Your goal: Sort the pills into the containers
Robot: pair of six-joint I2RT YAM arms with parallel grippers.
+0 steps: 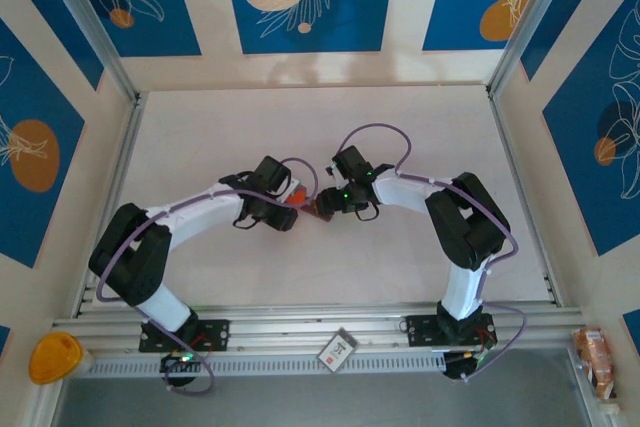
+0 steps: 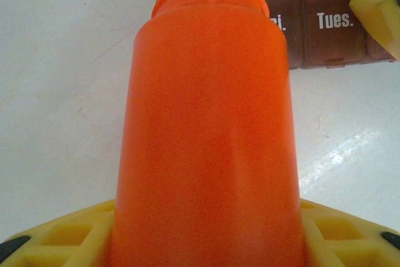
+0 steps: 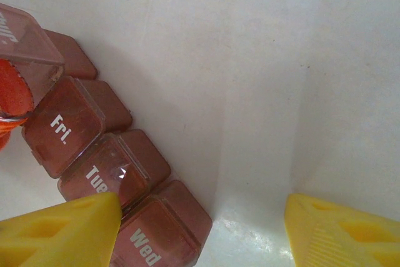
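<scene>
Bottle (image 2: 206, 129) gripped in left tool (image 2: 206, 242); right tool (image 3: 203, 229) spread.

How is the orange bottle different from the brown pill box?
The orange bottle is bright orange; the pill box is dark reddish-brown. The bottle is a round, plain tube; the pill box is a row of square boxes with day names on the lids. The left gripper holds the bottle, while the pill box lies on the table. Both look like plastic.
</scene>
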